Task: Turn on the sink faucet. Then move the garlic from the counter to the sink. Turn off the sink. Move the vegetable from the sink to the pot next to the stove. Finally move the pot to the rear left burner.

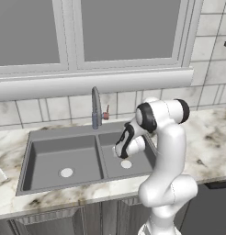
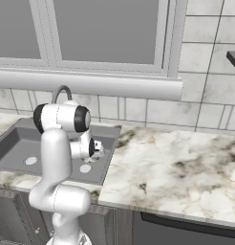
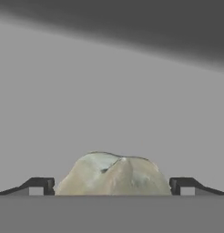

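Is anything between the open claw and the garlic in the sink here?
Nothing visible. In the hand view the garlic sits directly between the two fingertips of the open claw, against the bare grey sink floor. The base views show the arm reaching down into the right basin.

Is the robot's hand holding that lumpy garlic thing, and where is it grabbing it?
Not holding it yet. The gripper is open, with the garlic sitting between its two fingertips, over the grey sink floor. Neither tip presses the garlic's sides.
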Robot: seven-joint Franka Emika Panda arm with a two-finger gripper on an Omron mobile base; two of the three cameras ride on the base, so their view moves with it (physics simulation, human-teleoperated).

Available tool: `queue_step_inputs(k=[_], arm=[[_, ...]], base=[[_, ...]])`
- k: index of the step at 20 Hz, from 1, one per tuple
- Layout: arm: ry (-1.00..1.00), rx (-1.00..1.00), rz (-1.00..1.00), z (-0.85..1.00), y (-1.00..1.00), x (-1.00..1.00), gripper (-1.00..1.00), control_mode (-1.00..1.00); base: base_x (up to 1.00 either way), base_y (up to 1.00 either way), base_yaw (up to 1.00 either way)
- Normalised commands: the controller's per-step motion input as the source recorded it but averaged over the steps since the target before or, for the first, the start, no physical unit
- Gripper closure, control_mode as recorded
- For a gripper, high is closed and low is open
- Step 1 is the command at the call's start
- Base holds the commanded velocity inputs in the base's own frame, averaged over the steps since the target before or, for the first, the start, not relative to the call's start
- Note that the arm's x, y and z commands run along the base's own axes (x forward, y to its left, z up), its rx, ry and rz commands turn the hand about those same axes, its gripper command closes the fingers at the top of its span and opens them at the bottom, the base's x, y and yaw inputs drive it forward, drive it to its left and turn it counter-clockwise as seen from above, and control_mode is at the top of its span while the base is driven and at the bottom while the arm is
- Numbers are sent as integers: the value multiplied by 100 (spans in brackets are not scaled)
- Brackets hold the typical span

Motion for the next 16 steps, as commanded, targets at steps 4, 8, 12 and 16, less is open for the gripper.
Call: queue_step_inputs(k=[4,8,12,16], arm=[[0,0,0,-21,0,-1,-100,-100],[0,0,0,-19,0,-2,-100,-100],[-1,0,-2,-4,-3,-16,-100,-100],[-1,0,-6,0,-6,-25,-100,-100]], base=[[0,0,0],[0,0,0],[0,0,0],[0,0,0]])
